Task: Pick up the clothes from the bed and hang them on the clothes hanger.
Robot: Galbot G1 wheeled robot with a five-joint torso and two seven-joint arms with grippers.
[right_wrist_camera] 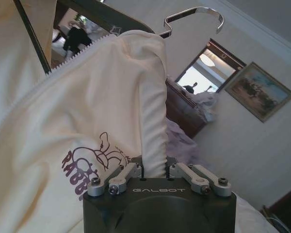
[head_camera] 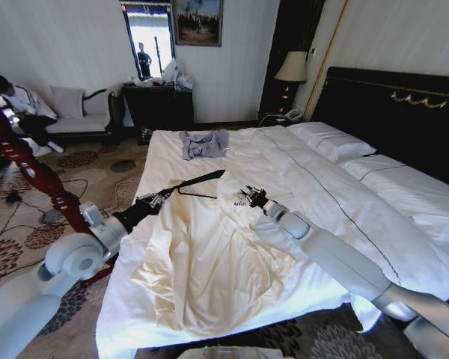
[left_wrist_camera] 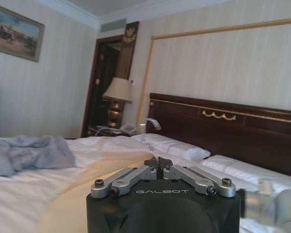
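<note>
- The right hand (right_wrist_camera: 154, 171) is closed on the shoulder side of the clothes (head_camera: 209, 262), pinching a ribbed fold of cream fabric between its fingertips, just beside the dark chest logo (right_wrist_camera: 89, 167).
- From that pinch the garment falls away toward the near side of the bed (head_camera: 404, 194), spread loose and rumpled across the white sheet.
- The fabric looks soft, light and limp; it will likely sag and slide rather than hold a shape, so a hem, collar or zip edge is the surer place to take hold than the flat middle.
- Just beyond the right hand's grip, the clothes hanger (head_camera: 198, 182) rises out of the garment's opening, its chrome hook (right_wrist_camera: 194, 17) clear above the collar and one black arm running under the fabric.
- The left hand (head_camera: 154, 200) is at the hanger's outer end, to the side of the garment; its fingers look drawn together, but whether they grip the hanger bar cannot be told.
- The hanger is thin, stiff and probably slippery, so the shoulder could slide off it.
- Farther off than both hands, a small grey-blue garment (head_camera: 204, 143) lies on the bed, well apart.
</note>
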